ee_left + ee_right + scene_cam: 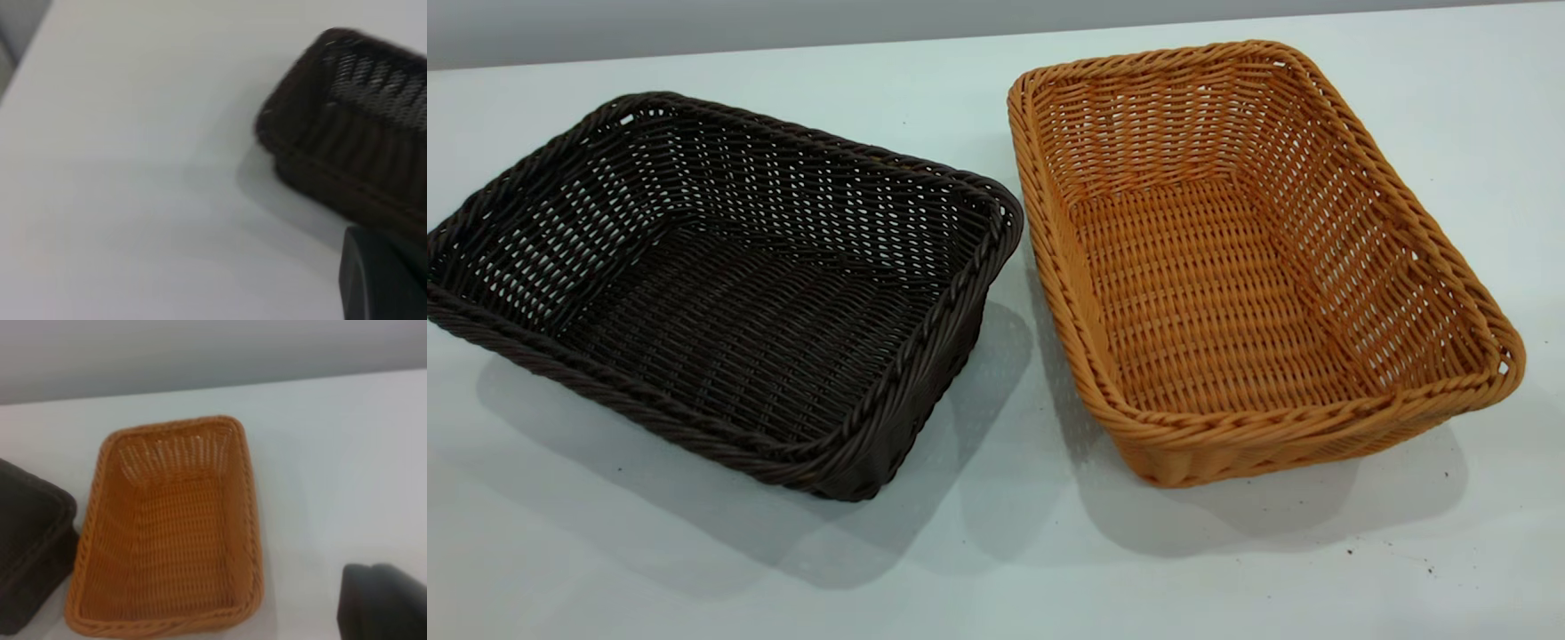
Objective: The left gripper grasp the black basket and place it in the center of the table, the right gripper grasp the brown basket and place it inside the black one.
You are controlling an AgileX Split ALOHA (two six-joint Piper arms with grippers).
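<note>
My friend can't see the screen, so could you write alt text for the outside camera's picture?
Two empty wicker baskets sit side by side, not touching, on a pale white table: the black basket at the left and the brown basket at the right. No robot hand shows in this view.

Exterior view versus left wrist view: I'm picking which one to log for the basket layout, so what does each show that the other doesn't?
Only the exterior view shows the brown basket, standing empty beside the black basket, apart from it, both upright. Only the left wrist view shows the left gripper's dark fingers at its edge, and just one end of the black basket appears. Both share the black basket and the white table.
</note>
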